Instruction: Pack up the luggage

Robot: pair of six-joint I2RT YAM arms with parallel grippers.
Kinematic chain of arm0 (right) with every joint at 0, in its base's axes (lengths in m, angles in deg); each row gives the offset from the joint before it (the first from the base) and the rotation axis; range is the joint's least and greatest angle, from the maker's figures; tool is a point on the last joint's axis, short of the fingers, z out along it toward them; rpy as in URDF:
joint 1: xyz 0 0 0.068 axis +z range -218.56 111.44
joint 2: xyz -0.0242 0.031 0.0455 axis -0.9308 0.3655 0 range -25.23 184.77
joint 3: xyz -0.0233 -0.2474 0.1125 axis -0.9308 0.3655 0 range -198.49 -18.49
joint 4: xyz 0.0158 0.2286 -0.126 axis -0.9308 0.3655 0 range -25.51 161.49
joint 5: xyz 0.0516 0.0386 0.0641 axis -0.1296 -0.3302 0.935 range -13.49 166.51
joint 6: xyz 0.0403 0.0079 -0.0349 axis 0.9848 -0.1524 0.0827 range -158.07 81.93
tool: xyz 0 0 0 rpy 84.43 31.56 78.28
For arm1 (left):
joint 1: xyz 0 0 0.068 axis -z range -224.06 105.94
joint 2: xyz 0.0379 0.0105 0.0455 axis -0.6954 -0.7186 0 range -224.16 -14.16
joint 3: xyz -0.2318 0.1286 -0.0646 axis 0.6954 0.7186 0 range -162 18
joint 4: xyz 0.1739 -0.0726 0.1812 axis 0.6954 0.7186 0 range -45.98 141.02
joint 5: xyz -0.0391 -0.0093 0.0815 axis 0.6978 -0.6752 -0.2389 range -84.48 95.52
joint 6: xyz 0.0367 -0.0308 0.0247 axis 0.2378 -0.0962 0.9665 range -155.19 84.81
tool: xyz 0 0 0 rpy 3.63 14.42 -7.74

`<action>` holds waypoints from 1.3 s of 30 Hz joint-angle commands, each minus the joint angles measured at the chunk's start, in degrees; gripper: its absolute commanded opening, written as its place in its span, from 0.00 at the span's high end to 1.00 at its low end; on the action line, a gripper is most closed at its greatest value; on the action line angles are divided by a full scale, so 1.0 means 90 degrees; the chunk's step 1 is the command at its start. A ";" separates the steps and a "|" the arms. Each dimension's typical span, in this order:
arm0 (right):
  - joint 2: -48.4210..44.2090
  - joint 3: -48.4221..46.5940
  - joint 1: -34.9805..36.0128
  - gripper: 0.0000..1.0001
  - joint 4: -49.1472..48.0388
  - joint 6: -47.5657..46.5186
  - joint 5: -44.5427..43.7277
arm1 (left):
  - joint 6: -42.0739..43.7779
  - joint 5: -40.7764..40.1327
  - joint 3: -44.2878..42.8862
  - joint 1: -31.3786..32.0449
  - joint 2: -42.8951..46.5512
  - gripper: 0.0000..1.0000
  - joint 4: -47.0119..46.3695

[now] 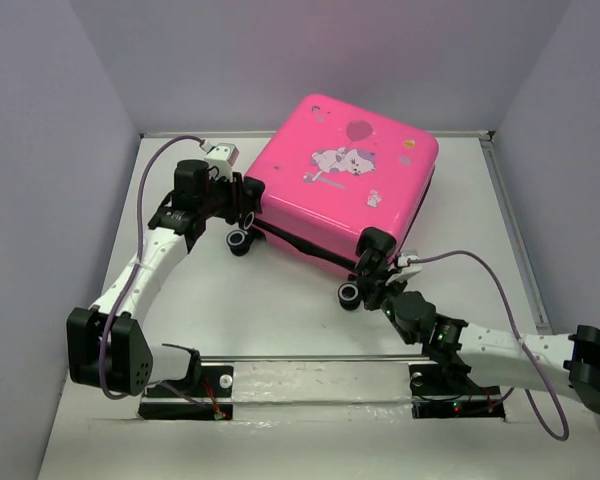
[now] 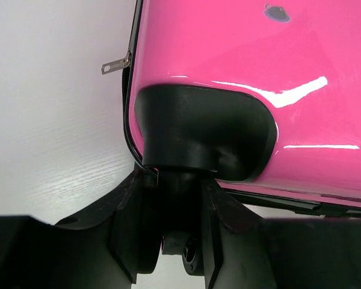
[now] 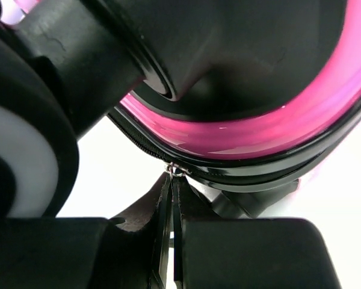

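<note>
Pinches zipper pull (image 3: 177,171) in shut right gripper (image 3: 173,182), mid-frame, to zip luggage (image 1: 350,180); straddles wheel stem (image 2: 179,208) with left gripper (image 2: 171,188), probably bracing; cannot tell if clamped.

The left arm (image 1: 145,265) rises from its base at 7 o'clock, elbow low, and reaches toward 11 o'clock, where its wrist turns toward 3 o'clock. The left tool (image 1: 245,205) has its fingers (image 2: 129,235) part-way apart. The right arm (image 1: 500,350) lies low, running in from 4 o'clock toward 10 o'clock. The right tool (image 1: 380,282) has its fingers (image 3: 240,247) pressed together.
</note>
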 commanded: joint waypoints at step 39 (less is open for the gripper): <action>0.6490 -0.4641 0.0396 0.93 -0.4537 -0.1123 0.3535 | -0.3738 0.2893 0.1804 0.1777 0.1507 0.94 -0.2943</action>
